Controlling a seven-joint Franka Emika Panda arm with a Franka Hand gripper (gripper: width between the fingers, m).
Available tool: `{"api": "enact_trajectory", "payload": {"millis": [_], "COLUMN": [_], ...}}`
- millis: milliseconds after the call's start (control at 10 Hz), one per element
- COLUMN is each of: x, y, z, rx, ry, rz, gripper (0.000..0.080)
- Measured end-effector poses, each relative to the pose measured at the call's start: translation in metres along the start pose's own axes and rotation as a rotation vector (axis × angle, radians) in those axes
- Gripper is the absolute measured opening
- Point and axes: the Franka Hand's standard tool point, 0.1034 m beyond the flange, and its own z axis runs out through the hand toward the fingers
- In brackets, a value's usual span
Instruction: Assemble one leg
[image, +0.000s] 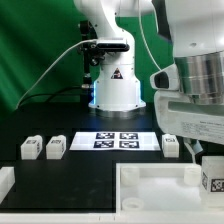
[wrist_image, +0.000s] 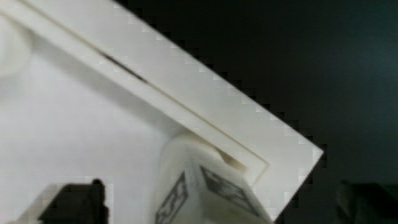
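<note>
One leg (image: 213, 178), a stubby white block with a black-and-white tag, stands upright on the right near corner of the large white panel (image: 150, 190). My gripper (image: 210, 160) straddles it from above. In the wrist view the leg (wrist_image: 205, 185) sits between the two dark fingers (wrist_image: 71, 202), with a gap showing beside it, at the corner of the panel (wrist_image: 107, 120). The gripper (wrist_image: 217, 205) is open. Three more legs lie on the black table: two at the exterior view's left (image: 31, 148) (image: 56, 146) and one at the right (image: 170, 144).
The marker board (image: 118, 140) lies on the table in front of the robot base (image: 115, 92). A white part (image: 5, 180) sits at the near left edge. Green backdrop behind.
</note>
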Motion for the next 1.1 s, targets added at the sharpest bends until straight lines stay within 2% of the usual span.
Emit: {"api": "enact_trajectory", "payload": {"millis": [100,200,300,400,600,700,800,1000,1100], "x": [0.0,0.002,0.018,0.023,0.022,0.021,0.02,0.022,0.024], "y": [0.0,0.002,0.0,-0.004,-0.004,-0.004,-0.005,-0.003,-0.002], "z": [0.0,0.0,-0.003,-0.003,-0.002,-0.002,-0.001,-0.003,-0.002], "rx": [-0.001,-0.023,-0.1,-0.11,-0.106,-0.103,-0.095,-0.097,-0.085], "ry": [0.001,-0.002,0.015,0.022,0.021,0.021,0.024,0.022,0.017], "rz": [-0.131,-0.271,-0.54,-0.676,-0.639,-0.615,-0.461,-0.208,-0.001], "gripper": [0.0647,0.0649,0.0649,0.0649,0.0639,0.0478,0.03,0.0297,0.0297]}}
